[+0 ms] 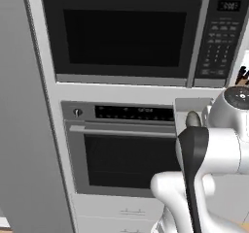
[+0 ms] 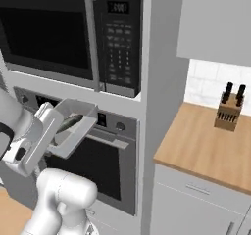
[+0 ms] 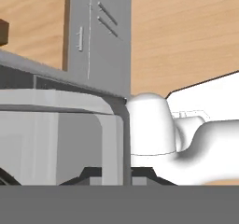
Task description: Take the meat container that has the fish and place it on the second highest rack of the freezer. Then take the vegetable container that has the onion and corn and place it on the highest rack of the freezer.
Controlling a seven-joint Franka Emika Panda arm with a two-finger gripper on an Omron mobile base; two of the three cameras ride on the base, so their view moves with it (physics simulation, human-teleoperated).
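I hold a pale grey meat container (image 2: 81, 126) raised in front of the built-in oven. The fish (image 2: 69, 123), a small dark grey oval, lies inside it. My gripper (image 2: 52, 115) is shut on the container's near rim. From the left, the container (image 1: 192, 106) shows beside my wrist, with the fish (image 1: 193, 119) peeking over its wall. In the hand view the container's wall (image 3: 56, 139) sits right in front of my fingertips (image 3: 91, 173). The onion and corn container and the freezer's racks are out of view.
A black microwave (image 1: 126, 33) sits above the black oven (image 1: 121, 154), with white drawers below. A plain tall grey panel (image 1: 24, 130) stands at the left. To the right is a wooden counter (image 2: 206, 141) carrying a knife block (image 2: 229, 112).
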